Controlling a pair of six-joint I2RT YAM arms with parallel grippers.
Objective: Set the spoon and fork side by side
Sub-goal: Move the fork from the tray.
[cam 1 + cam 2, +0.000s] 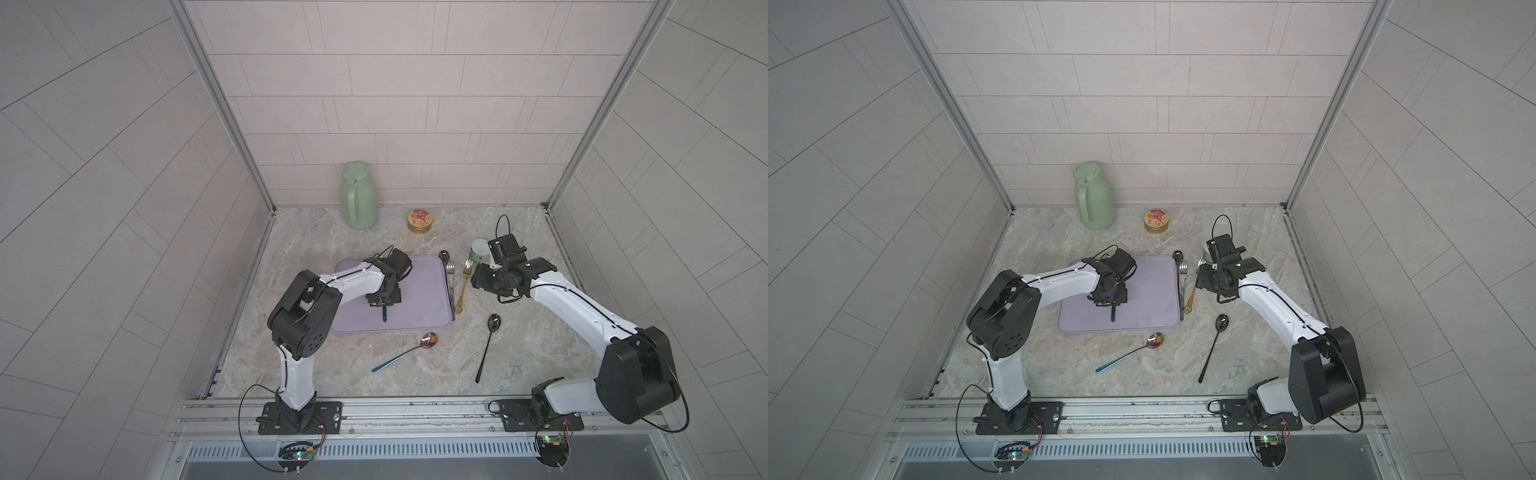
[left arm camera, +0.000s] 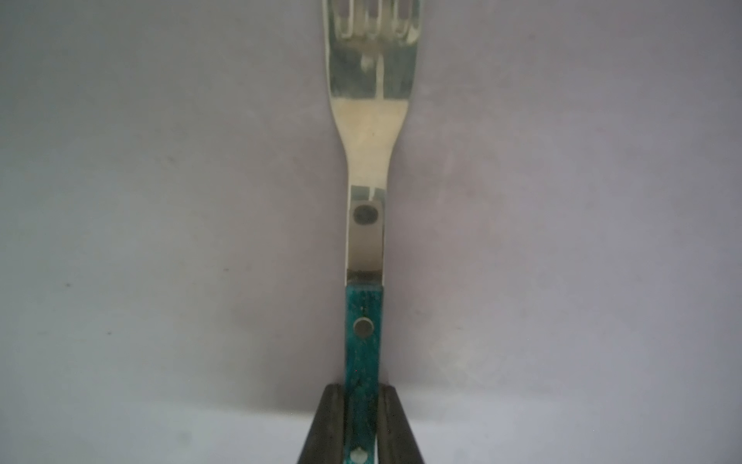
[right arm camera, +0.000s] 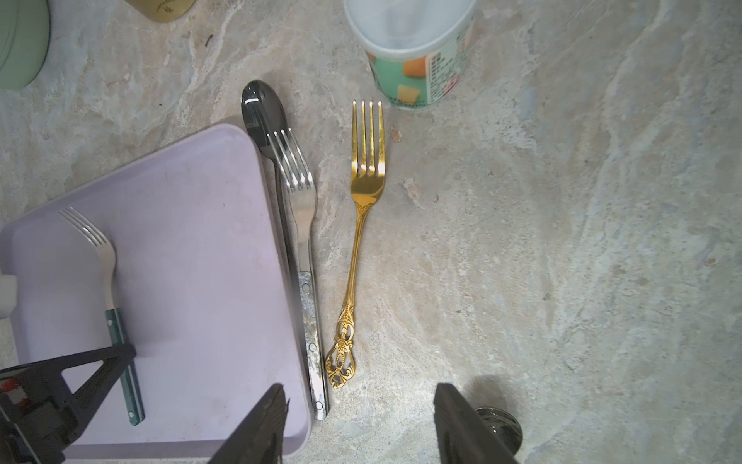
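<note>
A fork (image 2: 363, 241) with a teal handle lies on the purple tray (image 1: 415, 299), and my left gripper (image 2: 361, 391) is shut on that handle. In both top views the handle end (image 1: 94, 312) (image 1: 1113, 314) sticks out below the left gripper (image 1: 93, 305). An iridescent spoon (image 1: 405, 353) lies on the table in front of the tray, and a black spoon (image 1: 488, 347) lies to its right. My right gripper (image 3: 359, 387) hangs open and holds nothing, just off the handle end of a gold fork (image 3: 363, 225).
A silver fork (image 3: 299, 189) lies over a dark spoon (image 3: 263, 112) along the tray's right edge. A printed cup (image 3: 413, 52) stands beyond the gold fork. A green jug (image 1: 359, 197) and a round tin (image 1: 420, 220) stand by the back wall.
</note>
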